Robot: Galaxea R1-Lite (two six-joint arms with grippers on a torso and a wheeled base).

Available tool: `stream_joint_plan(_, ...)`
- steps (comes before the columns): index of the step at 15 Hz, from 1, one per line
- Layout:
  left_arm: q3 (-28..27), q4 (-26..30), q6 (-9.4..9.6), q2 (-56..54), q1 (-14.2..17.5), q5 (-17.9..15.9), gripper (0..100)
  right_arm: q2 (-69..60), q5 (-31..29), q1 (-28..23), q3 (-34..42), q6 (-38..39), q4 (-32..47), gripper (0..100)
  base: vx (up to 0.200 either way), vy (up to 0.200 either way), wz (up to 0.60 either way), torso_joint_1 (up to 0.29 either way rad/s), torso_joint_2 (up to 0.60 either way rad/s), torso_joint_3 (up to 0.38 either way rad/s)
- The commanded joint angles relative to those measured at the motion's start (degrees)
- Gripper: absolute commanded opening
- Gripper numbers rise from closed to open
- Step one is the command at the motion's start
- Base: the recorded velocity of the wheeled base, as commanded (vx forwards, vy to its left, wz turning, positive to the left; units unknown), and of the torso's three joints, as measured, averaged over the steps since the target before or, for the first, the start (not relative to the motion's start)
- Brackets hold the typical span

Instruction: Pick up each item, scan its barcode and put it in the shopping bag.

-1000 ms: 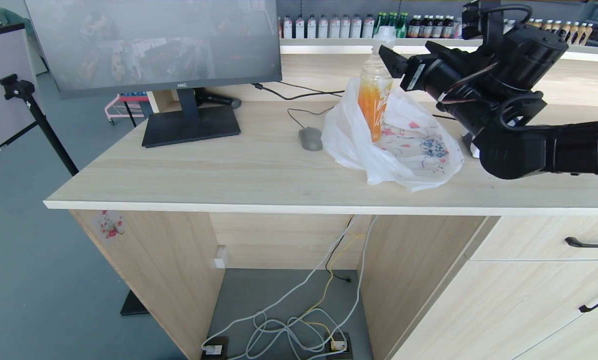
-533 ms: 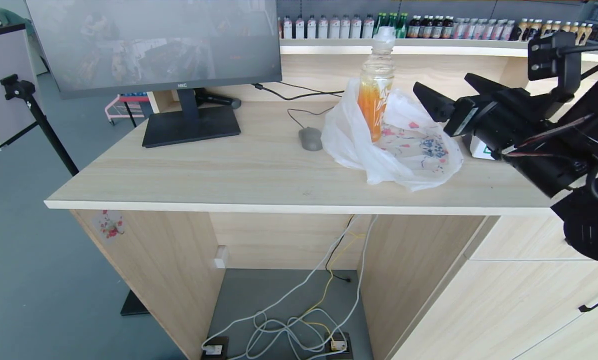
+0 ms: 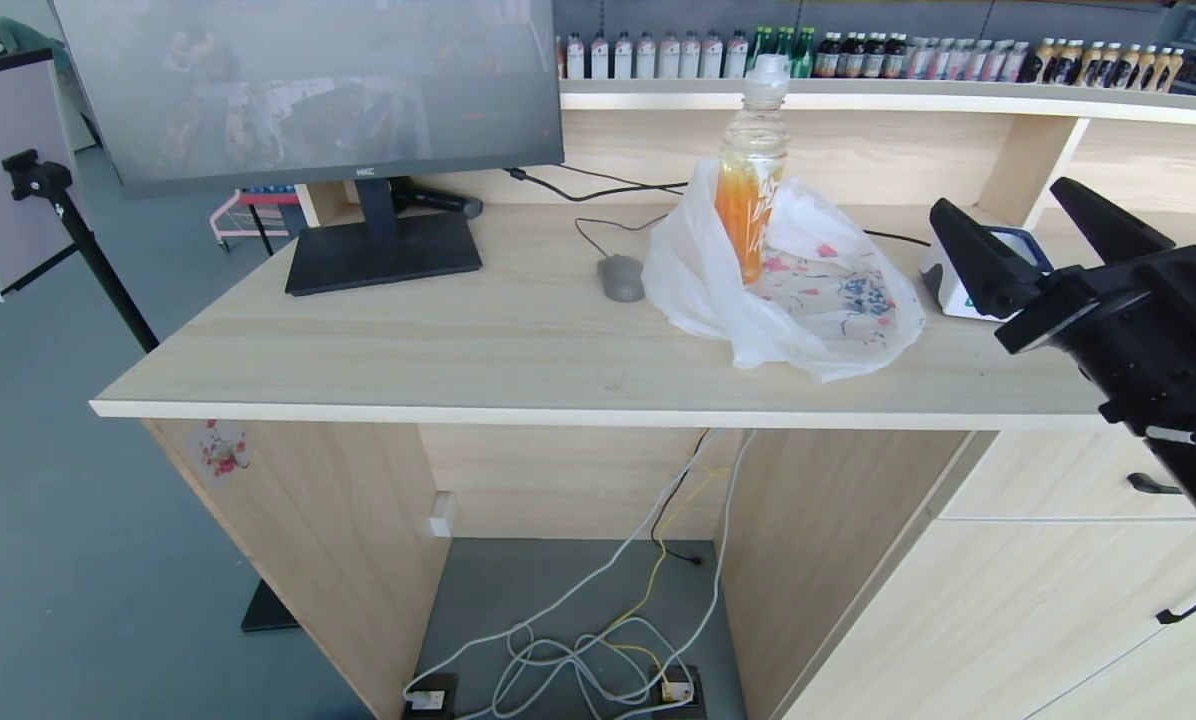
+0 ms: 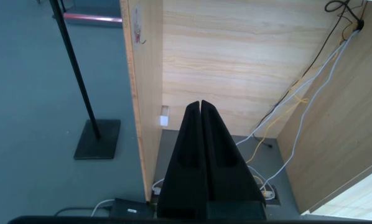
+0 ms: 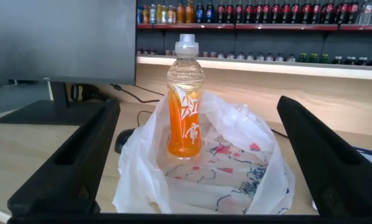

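Head view: right gripper (image 3: 1003, 198) level, right of shopping bag (image 3: 828, 300), fingers apart | left gripper (image 4: 201, 107) apparently angled downward, fingers together

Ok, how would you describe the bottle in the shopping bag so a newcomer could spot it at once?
On the light wooden counter, right of the monitor and the grey mouse, lies a crumpled white shopping bag. The bottle stands upright in it. Unlike the small bottles lined up on the far shelf, it stands alone, clear, holding orange drink under a whitish cap.
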Motion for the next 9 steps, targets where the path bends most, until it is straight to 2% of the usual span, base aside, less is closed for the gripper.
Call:
stream_joint_plan(1,0.0,0.0,-0.11,0.0,0.0,0.0,0,-2.1,0.0,0.1,2.4,0.0,0.0,100,0.000,0.000,0.00,0.000,0.00,0.000)
stream_joint_plan(8,0.0,0.0,0.07,0.0,0.0,0.0,0,-0.5,0.0,-0.2,1.3,-0.2,0.0,100,0.000,0.000,0.00,0.000,0.00,0.000)
stream_joint_plan(9,0.0,0.0,-0.02,0.0,0.0,0.0,0,-0.3,0.0,-0.3,1.7,-0.3,0.0,100,0.000,-0.200,0.00,0.002,0.00,0.007)
